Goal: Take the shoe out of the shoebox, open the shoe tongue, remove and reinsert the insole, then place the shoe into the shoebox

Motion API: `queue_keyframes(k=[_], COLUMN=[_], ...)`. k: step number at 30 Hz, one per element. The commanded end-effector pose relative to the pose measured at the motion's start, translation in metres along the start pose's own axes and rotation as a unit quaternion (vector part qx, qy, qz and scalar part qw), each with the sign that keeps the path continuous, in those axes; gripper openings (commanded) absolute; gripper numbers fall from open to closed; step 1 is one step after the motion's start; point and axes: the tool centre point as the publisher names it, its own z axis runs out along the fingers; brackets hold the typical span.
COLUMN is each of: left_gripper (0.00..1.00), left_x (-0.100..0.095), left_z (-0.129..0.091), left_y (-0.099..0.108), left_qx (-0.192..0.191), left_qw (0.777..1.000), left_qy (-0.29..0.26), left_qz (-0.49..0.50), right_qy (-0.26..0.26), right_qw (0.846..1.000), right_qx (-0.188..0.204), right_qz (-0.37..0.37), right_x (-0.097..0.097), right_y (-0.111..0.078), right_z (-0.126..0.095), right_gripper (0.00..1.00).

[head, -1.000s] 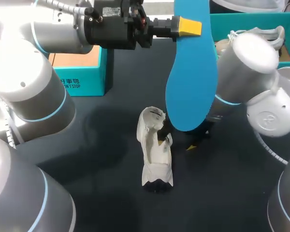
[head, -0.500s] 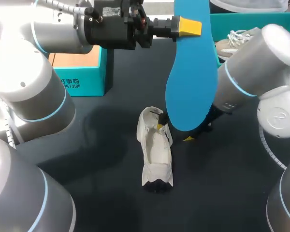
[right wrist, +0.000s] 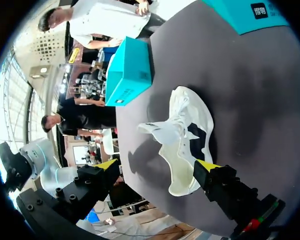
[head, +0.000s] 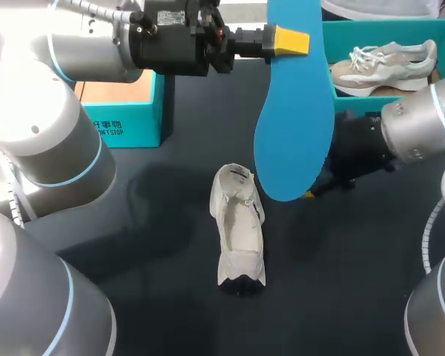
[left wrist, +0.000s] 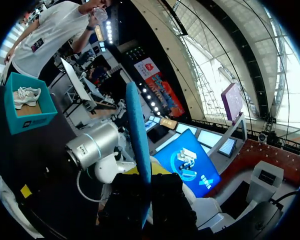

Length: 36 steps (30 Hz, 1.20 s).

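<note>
Dark matte table [head: 133,222], white sneaker [head: 239,226] mid-table with its tongue flipped out. Left gripper [left wrist: 141,172] clamps a flat, smooth blue insole [head: 293,111] upright in the air, hiding most of the right gripper [right wrist: 156,167], whose fingers are spread wide near the sneaker, grasping nothing. Teal shoebox [head: 371,30] at far right holds a second sneaker [head: 386,63]; another teal box [head: 130,122] far left

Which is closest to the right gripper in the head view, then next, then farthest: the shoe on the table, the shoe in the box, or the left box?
1. shoe on the table, right beside it.
2. shoe in the box, back right.
3. left box, far across, back left.
</note>
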Motion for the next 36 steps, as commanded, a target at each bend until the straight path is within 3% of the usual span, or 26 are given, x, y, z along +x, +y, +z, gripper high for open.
queue_keyframes(k=[1, 4, 17, 26, 33, 36], left_gripper=[0.0, 0.0, 0.0, 0.0, 0.0, 0.0], left_x=[-0.001, -0.001, -0.001, -0.001, -0.001, -0.001], left_z=[0.0, 0.0, 0.0, 0.0, 0.0, 0.0], left_y=[0.001, 0.001, 0.001, 0.001, 0.001, 0.001], left_qx=[0.0, 0.0, 0.0, 0.0, 0.0, 0.0], left_qw=[1.0, 1.0, 1.0, 1.0, 1.0, 1.0], left_qy=[0.0, 0.0, 0.0, 0.0, 0.0, 0.0], left_qz=[0.0, 0.0, 0.0, 0.0, 0.0, 0.0], right_qy=[0.155, 0.152, 0.152, 0.222, 0.239, 0.271], right_qw=[0.988, 0.988, 0.988, 0.974, 0.969, 0.961], right_qx=[-0.005, -0.003, -0.003, -0.007, 0.004, -0.008], right_qz=[0.005, -0.004, -0.004, -0.051, -0.069, -0.05], right_x=[-0.001, 0.005, 0.005, 0.049, 0.074, 0.081], right_y=[-0.011, -0.01, -0.01, 0.009, 0.021, 0.026], right_z=[-0.043, -0.056, -0.056, -0.116, -0.143, -0.152], right_gripper=[1.0, 1.0, 1.0, 1.0, 1.0, 1.0])
